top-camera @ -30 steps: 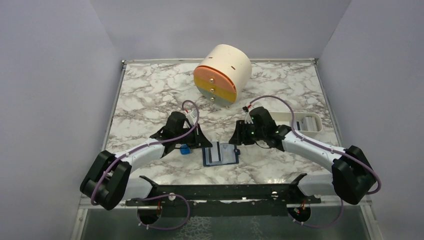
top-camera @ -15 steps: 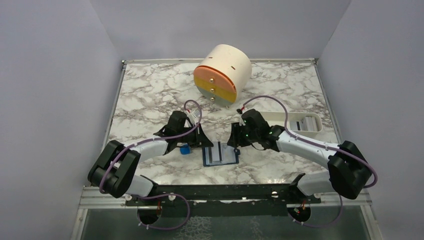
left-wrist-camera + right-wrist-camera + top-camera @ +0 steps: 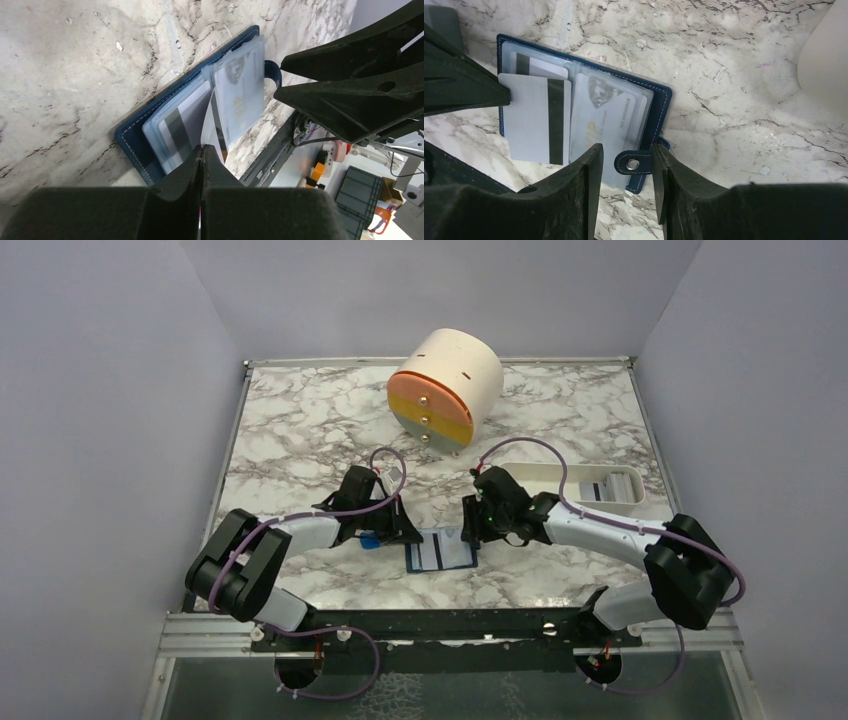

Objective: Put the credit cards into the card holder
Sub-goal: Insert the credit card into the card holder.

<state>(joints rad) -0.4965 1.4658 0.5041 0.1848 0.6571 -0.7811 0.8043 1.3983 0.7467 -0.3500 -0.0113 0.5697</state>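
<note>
Over card holder (image 3: 661,112), left gripper (image 3: 202,155) arrived, card (image 3: 531,120) pinched

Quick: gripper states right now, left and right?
Left gripper: closed on a credit card, held over the open card holder.
Right gripper: open, fingers either side of the holder's snap tab, holding nothing.

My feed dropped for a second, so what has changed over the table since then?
Both grippers closed in on the card holder. The left gripper, shut on a credit card, moved down to hold it over the holder's left half. The open right gripper eased nearer, so its fingers now straddle the snap tab. The drawer unit, white tray and blue block stayed put.
</note>
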